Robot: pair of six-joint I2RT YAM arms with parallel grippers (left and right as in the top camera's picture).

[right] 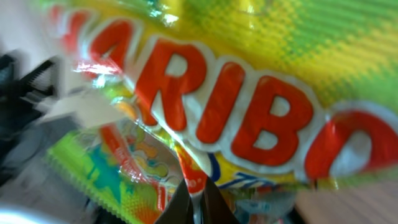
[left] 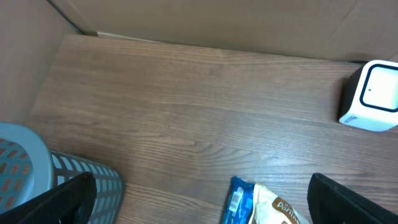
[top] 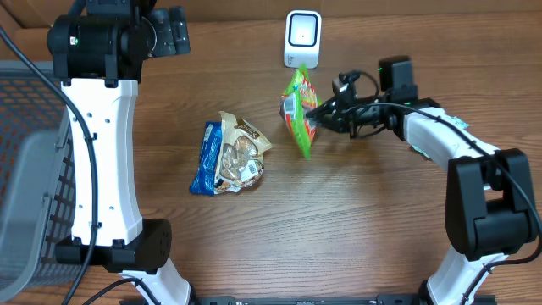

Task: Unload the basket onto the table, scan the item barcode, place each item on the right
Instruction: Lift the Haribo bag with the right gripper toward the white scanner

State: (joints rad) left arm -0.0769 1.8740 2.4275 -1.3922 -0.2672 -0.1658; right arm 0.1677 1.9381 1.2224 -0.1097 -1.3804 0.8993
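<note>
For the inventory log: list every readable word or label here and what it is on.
"ARIBO" in red letters on the green-yellow candy bag; the letter before it is cut off.
On the blue-and-tan snack bag: print too small or cropped to read.
On the white scanner: no text shows.

the gummy bag (right: 249, 118) fills the right wrist view. across its yellow-green front run big red letters edged in white, reading "aribo" and slanting down to the right. a red stroke of one more letter stands before the "a", too blurred to name, and the last "o" is cropped by the picture's right edge. smaller print lower on that bag is smeared beyond reading.

the snack bag (left: 273, 208) carries brown script that seems to begin "pan", cut off at the bottom of the left wrist view. from overhead, the print on both bags is too small to read.
</note>
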